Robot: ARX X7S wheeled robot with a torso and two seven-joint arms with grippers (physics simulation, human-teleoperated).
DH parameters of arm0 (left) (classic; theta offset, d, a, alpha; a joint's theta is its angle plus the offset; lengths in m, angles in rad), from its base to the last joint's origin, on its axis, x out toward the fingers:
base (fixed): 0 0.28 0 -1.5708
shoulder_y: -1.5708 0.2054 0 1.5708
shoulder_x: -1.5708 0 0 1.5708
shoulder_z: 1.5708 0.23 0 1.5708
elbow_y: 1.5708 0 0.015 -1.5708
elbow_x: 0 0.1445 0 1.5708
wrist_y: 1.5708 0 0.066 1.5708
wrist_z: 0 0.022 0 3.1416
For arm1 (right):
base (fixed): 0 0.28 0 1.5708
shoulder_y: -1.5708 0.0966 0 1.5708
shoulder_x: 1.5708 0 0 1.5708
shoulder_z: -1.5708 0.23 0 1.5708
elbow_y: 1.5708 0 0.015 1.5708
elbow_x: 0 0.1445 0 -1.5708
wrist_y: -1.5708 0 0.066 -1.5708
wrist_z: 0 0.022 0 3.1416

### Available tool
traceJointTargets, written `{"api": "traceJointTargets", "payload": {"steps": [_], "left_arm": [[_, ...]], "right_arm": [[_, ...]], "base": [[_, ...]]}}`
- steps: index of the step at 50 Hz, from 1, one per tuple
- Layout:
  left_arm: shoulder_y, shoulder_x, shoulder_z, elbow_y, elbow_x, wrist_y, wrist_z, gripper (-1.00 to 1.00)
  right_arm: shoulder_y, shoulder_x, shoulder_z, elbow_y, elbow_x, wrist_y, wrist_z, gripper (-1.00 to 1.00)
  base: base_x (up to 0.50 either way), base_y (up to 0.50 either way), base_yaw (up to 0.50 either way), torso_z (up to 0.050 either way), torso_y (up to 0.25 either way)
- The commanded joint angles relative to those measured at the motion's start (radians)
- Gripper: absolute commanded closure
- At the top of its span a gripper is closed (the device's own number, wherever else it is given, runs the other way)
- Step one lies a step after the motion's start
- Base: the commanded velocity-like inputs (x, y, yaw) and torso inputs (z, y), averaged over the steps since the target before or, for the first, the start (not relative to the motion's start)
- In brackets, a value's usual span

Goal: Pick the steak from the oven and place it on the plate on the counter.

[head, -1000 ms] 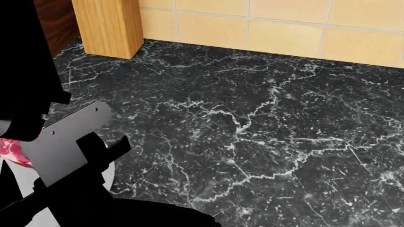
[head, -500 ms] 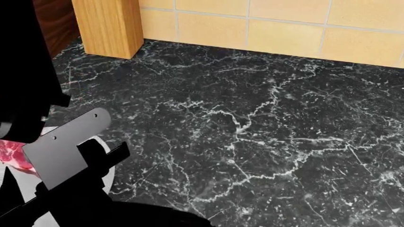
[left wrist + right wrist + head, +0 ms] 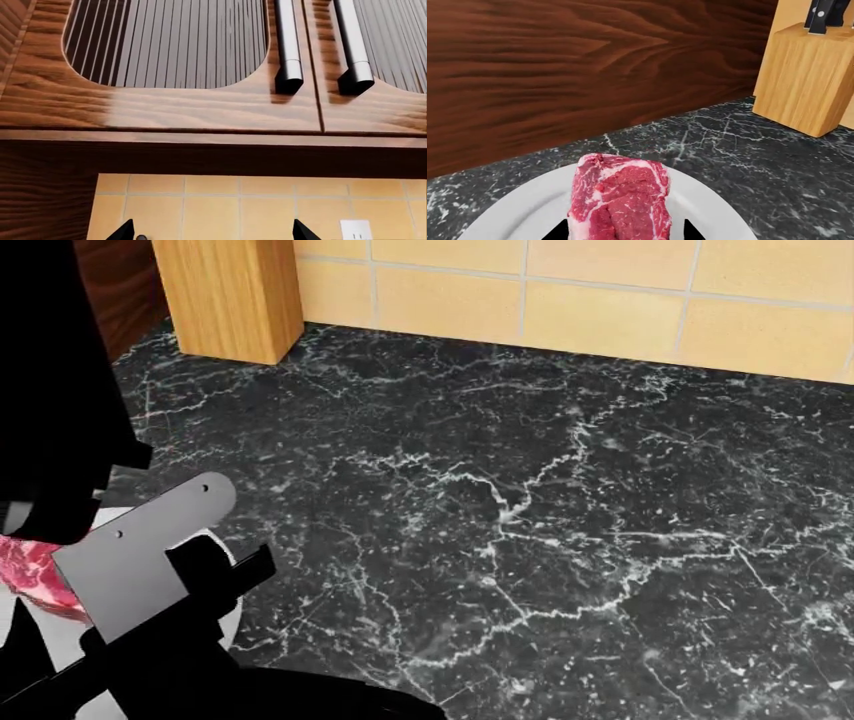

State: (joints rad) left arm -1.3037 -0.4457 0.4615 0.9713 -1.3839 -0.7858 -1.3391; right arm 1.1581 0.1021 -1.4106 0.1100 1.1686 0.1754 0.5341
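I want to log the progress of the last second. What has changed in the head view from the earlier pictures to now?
Little changed. The marbled pink-red raw steak sits a bit lower now, over the round white plate, and the right gripper still straddles it; whether it grips is unclear. The grey bracket on the arm shifted only slightly. The black veined marble counter and the light wooden knife block stayed as they were.

In your head view, the black arm covered most of the plate, and the steak ran off the left edge. In the right wrist view, the steak's near end was cut off, only two fingertips showed, and you could not tell whether that hand gripped the meat.
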Motion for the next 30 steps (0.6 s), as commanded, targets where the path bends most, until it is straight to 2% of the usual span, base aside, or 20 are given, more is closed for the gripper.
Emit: {"api": "traceJointTargets", "payload": {"steps": [1,23,30], "left_arm": [[0.003,0.000,0.005,-0.001,0.006,0.004,0.004,-1.00],[0.007,-0.005,0.011,0.001,0.009,0.012,0.001,-1.00],[-0.015,-0.007,0.014,-0.004,-0.010,0.006,-0.011,-1.00]], "right_arm": [[0.007,-0.004,0.010,0.007,-0.015,0.017,0.005,-1.00],[0.004,-0.002,0.007,0.001,-0.016,0.016,-0.002,-1.00],[0.022,0.034,0.023,-0.051,-0.006,0.019,0.019,-1.00]], "base": [[0.00,0.00,0.00,0.000,0.000],[0.00,0.00,0.00,0.000,0.000],[0.00,0.00,0.00,0.000,0.000]]}}
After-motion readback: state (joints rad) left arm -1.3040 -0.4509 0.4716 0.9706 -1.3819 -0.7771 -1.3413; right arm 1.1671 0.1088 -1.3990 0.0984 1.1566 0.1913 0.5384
